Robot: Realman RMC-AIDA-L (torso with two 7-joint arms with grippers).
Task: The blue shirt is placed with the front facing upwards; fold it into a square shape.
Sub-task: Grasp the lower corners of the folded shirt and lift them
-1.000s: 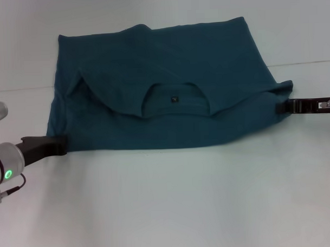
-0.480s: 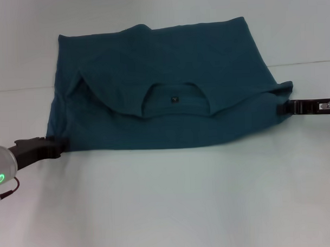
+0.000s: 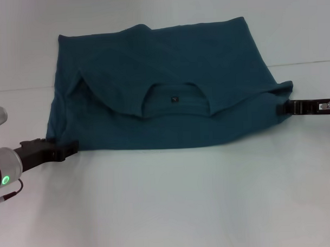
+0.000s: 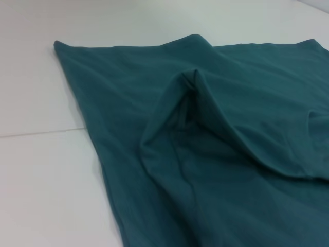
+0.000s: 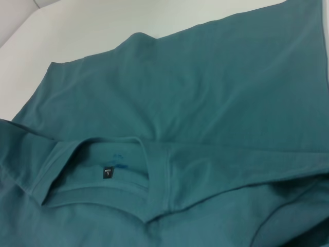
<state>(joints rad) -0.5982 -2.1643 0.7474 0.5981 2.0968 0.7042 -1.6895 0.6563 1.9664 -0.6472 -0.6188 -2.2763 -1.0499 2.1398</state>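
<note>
White table (image 3: 173, 204), folded blue shirt (image 3: 163, 85), neck label (image 5: 107, 173) reads "L"

Bright, even light falls from overhead; the white table (image 3: 173, 199) shows no glare. Soft shadows edge the blue shirt (image 3: 163, 80); wrist views look slightly soft.

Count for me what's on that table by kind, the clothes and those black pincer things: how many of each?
Blue shirt: 1
Pincers: 2, the left pincer at the shirt's near left corner, the right pincer at its right edge
Neck label: 1, on the shirt
Total: 3 things, label not counted separately
</note>
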